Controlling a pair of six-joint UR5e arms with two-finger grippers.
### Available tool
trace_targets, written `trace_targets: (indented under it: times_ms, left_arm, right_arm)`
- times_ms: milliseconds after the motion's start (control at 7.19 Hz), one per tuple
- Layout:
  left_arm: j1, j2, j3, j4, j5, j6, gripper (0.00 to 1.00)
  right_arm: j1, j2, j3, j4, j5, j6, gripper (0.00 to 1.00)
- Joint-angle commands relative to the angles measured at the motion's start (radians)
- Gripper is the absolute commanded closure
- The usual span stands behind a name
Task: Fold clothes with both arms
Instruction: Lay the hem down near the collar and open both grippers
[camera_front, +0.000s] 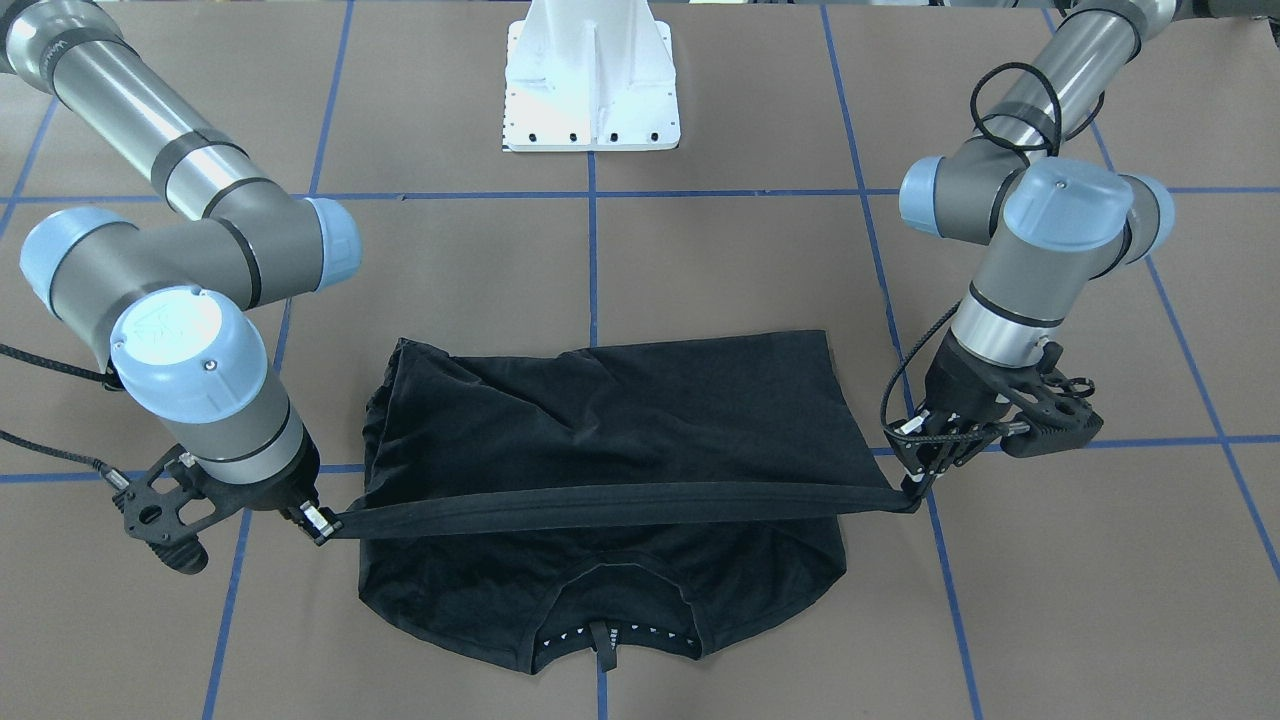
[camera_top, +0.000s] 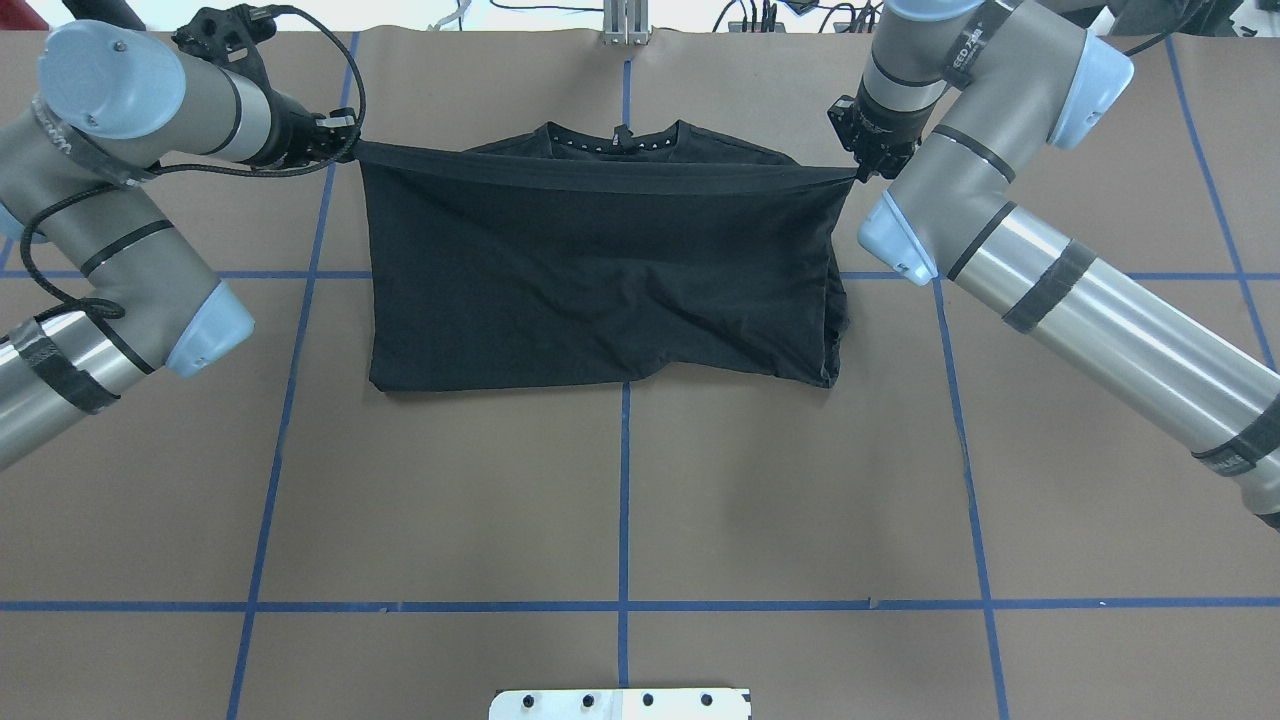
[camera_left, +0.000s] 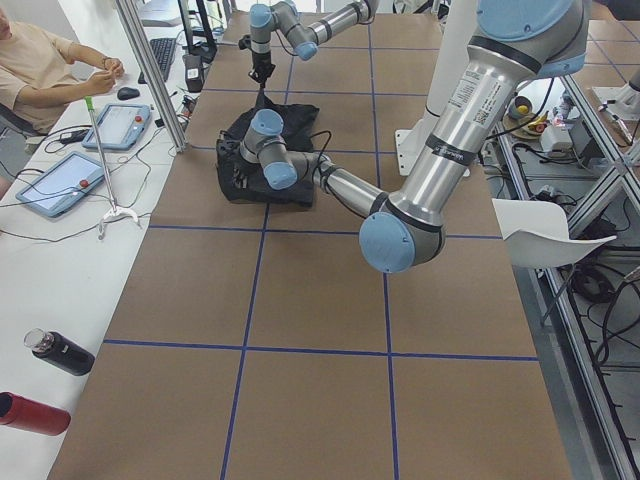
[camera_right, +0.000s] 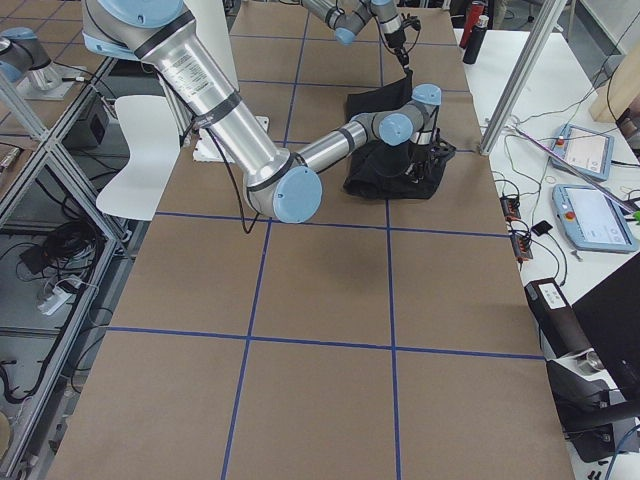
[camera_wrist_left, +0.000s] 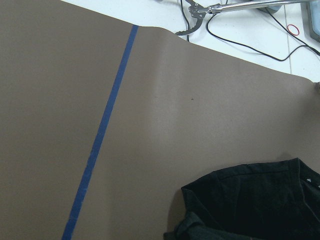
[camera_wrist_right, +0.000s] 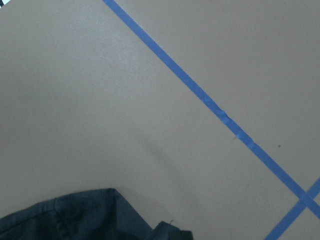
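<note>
The front-facing camera looks steeply down from across the worktop (camera_front: 720, 260), with the white pedestal (camera_front: 592, 90) at its top edge. The overhead camera looks forward and down from behind the robot, with the pedestal at its bottom edge. Both show the black T-shirt (camera_front: 620, 420), seen from opposite sides. The two side cameras stand high and far back at opposite ends, looking along the worktop. Each wrist camera hangs close over the brown surface, catching a blue tape line (camera_wrist_left: 102, 135) and a T-shirt edge.
</note>
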Motion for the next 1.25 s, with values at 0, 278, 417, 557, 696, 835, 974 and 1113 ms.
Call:
trace_targets:
  times_ms: [0, 278, 417, 557, 696, 835, 974, 1113]
  left_arm:
    - [0.002, -0.014, 0.044, -0.035, 0.020, -0.002, 1.00]
    - [0.002, -0.034, 0.095, -0.068, 0.020, -0.002, 1.00]
    - [0.002, -0.043, 0.119, -0.091, 0.021, -0.002, 1.00]
    - [0.002, -0.060, 0.145, -0.095, 0.021, -0.003, 1.00]
    - [0.002, -0.072, 0.162, -0.095, 0.055, -0.003, 1.00]
    - [0.002, -0.074, 0.166, -0.095, 0.063, -0.003, 1.00]
    - [0.003, -0.076, 0.171, -0.095, 0.063, -0.003, 0.84]
    - [0.003, -0.077, 0.171, -0.095, 0.063, -0.003, 0.71]
  right_arm:
    - [-0.001, 0.035, -0.060, 0.033, -0.008, -0.001, 1.00]
    - [-0.001, 0.058, -0.100, 0.036, -0.024, -0.003, 1.00]
    - [-0.004, 0.079, -0.133, 0.036, -0.040, -0.004, 1.00]
    - [-0.008, 0.081, -0.146, 0.036, -0.062, -0.006, 1.00]
    - [-0.008, 0.081, -0.146, 0.036, -0.070, -0.021, 1.00]
    - [-0.010, 0.081, -0.147, 0.036, -0.071, -0.023, 1.00]
    - [-0.010, 0.085, -0.152, 0.038, -0.070, -0.023, 1.00]
    - [-0.013, 0.107, -0.170, 0.038, -0.071, -0.021, 0.69]
